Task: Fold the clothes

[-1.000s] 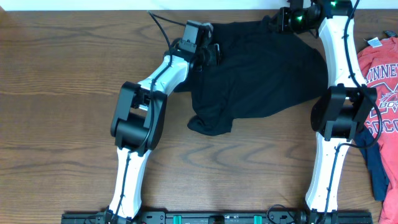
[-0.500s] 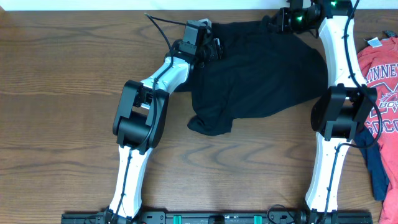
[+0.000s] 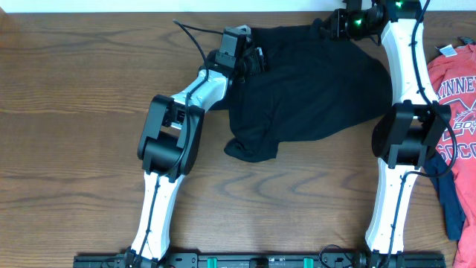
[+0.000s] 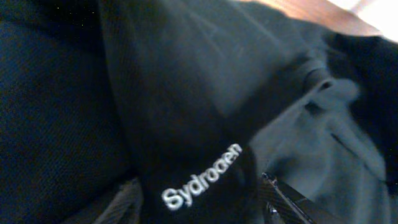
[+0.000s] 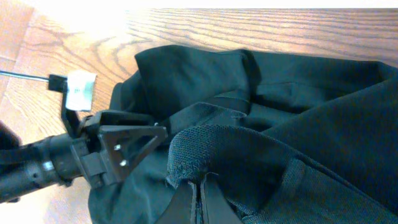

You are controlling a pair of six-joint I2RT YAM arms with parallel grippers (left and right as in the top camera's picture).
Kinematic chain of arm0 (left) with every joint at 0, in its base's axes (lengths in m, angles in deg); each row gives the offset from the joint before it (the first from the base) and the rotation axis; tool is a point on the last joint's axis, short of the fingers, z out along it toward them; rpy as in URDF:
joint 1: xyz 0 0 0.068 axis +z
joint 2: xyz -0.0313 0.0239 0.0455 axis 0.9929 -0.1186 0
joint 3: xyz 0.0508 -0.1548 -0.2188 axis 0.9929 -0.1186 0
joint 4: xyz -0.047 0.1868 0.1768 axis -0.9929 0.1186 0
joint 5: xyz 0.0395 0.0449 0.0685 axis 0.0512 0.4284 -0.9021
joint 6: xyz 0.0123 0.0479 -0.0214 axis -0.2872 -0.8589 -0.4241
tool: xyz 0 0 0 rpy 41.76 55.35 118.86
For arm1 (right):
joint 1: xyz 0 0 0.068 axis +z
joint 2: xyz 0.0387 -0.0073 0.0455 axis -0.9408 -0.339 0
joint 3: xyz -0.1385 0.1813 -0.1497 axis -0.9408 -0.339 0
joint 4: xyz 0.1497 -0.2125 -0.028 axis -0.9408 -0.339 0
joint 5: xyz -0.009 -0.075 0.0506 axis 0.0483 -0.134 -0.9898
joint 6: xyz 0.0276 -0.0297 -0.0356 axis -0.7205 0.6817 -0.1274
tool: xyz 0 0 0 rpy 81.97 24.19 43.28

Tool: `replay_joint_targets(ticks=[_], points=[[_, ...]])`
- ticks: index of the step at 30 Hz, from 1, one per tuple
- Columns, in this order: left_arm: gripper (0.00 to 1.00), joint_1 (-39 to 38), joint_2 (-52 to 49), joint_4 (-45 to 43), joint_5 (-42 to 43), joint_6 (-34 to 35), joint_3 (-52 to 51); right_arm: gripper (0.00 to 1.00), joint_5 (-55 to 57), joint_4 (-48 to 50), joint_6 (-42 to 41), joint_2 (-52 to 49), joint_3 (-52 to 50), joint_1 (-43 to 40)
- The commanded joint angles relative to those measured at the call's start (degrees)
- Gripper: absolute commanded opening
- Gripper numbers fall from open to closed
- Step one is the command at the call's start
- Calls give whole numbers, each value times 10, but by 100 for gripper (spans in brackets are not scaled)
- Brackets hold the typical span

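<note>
Overhead, black T-shirt (image 3: 312, 89): lies crumpled on the far middle of the worktop (image 3: 74, 89), between the two arms, its near left corner bunched
Overhead, left claw (image 3: 256, 58): over the shirt's far left edge; whether it is open or closed cannot be told
Overhead, right claw (image 3: 327, 28): at the shirt's far right corner
Overhead, right edge: red T-shirt (image 3: 455, 89) with white lettering and a navy garment (image 3: 450, 201), apart from the black one
Left wrist: dark folds fill the view; a white stitched word (image 4: 202, 176) sits low in the centre; fingers unclear
Right wrist, right claw: closed, fingers together, pinching a raised fold of black fabric
Right wrist, left claw: at the left, over the shirt's edge
</note>
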Motion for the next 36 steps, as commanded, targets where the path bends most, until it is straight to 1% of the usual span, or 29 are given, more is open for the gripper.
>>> replay_joint_targets(ticks=[1, 4, 5, 6, 8, 9, 18, 23, 26, 32, 36], points=[[62, -1, -25, 6, -4, 16, 7, 1, -21, 1, 11, 4, 10, 5], [62, -5, -27, 4, -4, 16, 7, 1, -21, 2, 11, 4, 10, 5], [58, -6, -27, 1, -4, 16, 7, 1, -21, 2, 11, 4, 10, 5], [46, -7, -27, -4, -4, 16, 7, 1, -21, 2, 11, 4, 10, 5], [10, -9, -27, -17, -4, 19, 7, 1, -21, 2, 11, 4, 10, 5], [6, -9, -27, -22, -4, 20, 7, 1, -21, 2, 11, 4, 10, 5], [6, 4, -19, -33, -2, 22, 17, 1, -19, 1, 11, 4, 10, 2], [6, 29, 22, -23, -2, 19, 18, 1, -14, 2, 13, 4, 10, -5], [6, 50, 56, -6, -2, 12, 18, 1, 7, 1, 13, 4, 10, -11], [6, 98, 139, 42, -2, -39, 18, 1, 12, 2, 13, 4, 10, -26], [6, 124, 179, 97, -7, -68, 18, 1, 14, 2, 13, 4, 10, -36]])
